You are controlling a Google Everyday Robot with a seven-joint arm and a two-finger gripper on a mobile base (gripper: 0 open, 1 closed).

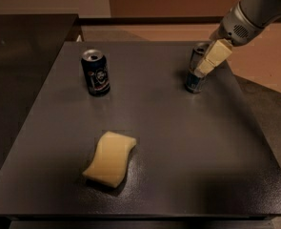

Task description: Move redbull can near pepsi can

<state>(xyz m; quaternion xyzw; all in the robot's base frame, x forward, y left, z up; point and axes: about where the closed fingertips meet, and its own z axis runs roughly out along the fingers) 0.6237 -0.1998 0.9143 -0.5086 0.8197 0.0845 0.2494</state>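
Observation:
The redbull can (193,81) is slim and silver with a blue lower part. It stands upright at the far right of the dark table (178,142). The pepsi can (95,73) is shorter and dark, with a round pale logo. It stands upright at the far left, well apart from the redbull can. My gripper (203,67) reaches in from the upper right on a grey arm. Its cream tip lies over the right side of the redbull can and hides part of it.
A yellow sponge (110,157) lies on the table at the front, left of centre. The table's right edge runs close to the redbull can, with tan floor (268,66) beyond it. A dark surface (21,70) adjoins on the left.

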